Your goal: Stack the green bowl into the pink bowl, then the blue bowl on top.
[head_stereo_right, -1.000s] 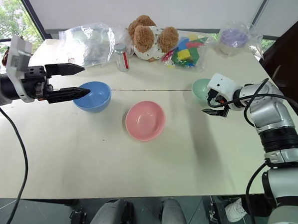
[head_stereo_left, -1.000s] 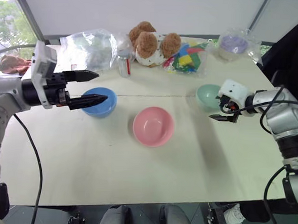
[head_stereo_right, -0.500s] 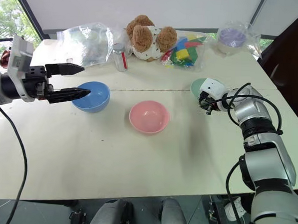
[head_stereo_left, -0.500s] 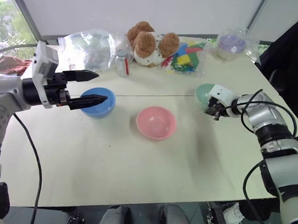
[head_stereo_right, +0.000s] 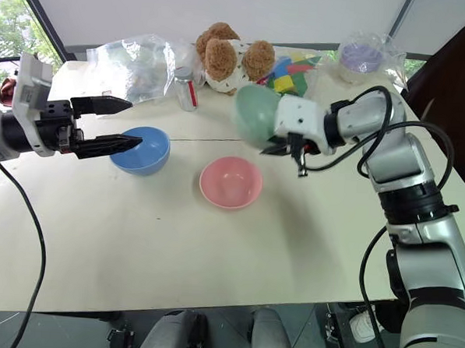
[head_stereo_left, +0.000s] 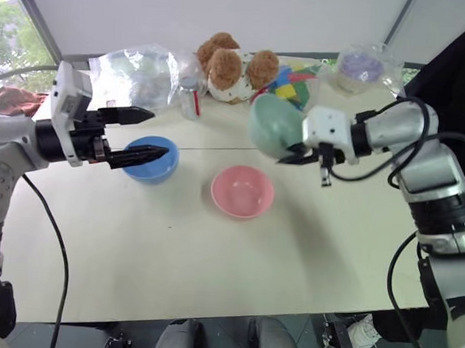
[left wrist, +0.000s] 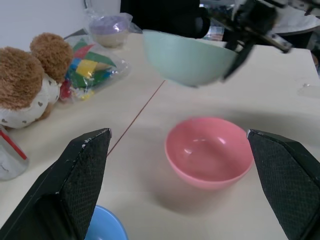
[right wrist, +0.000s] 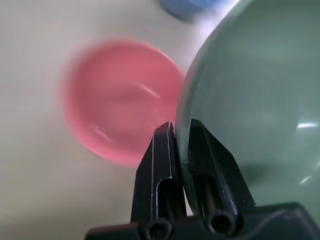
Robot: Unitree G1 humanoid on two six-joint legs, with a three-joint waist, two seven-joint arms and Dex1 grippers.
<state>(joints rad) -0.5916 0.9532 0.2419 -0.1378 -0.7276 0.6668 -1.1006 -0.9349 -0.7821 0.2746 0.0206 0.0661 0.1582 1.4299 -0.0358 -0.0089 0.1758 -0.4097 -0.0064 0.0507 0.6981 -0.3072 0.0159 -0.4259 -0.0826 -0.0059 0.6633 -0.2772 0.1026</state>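
In the right wrist view the pink bowl (right wrist: 122, 100) is smeared by blur, its rim soft all round, and the green bowl (right wrist: 260, 90) runs off the frame at 3 o'clock. A blue shape at 12 o'clock is cut by the edge and too blurred to name for sure. In the left wrist view the blue bowl (left wrist: 102, 227) shows as a sliver at 7 o'clock, and the right gripper (left wrist: 239, 47) gripping the green bowl's rim is blurred. The contents of the clear plastic bag (head_stereo_left: 140, 72) are too indistinct to tell
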